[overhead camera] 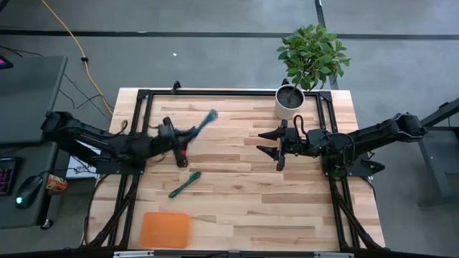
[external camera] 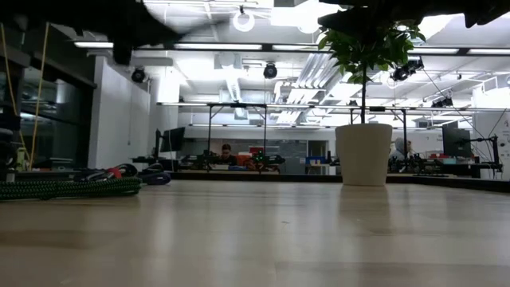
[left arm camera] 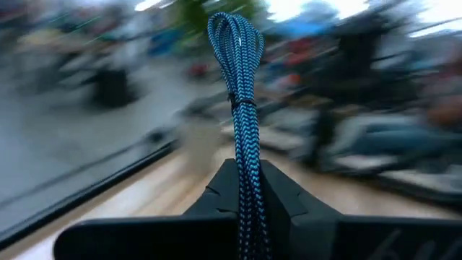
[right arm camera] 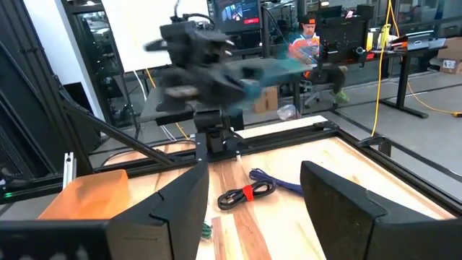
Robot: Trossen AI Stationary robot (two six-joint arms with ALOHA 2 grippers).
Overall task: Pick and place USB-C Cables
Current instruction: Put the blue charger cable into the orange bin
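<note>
- Two arms reach in over the counter [overhead camera: 287, 193]; the left gripper [overhead camera: 192, 133] is up off the wood, jaws pinching the teal cable [left arm camera: 242, 108], whose looped end pokes out past the fingers — blurred from overhead.
- Half hidden under the left arm, the red-and-black cable [right arm camera: 245, 193] and the purple-blue cable [right arm camera: 278, 182] lie close together; only the right wrist view shows them properly.
- Green cable [overhead camera: 184, 184] lies alone mid-counter, well apart from the orange tray [overhead camera: 166, 229] at the near edge.
- Right gripper [overhead camera: 278, 148] waits beside the potted plant [overhead camera: 308, 61], jaws spread — open wood lies between the arms.
</note>
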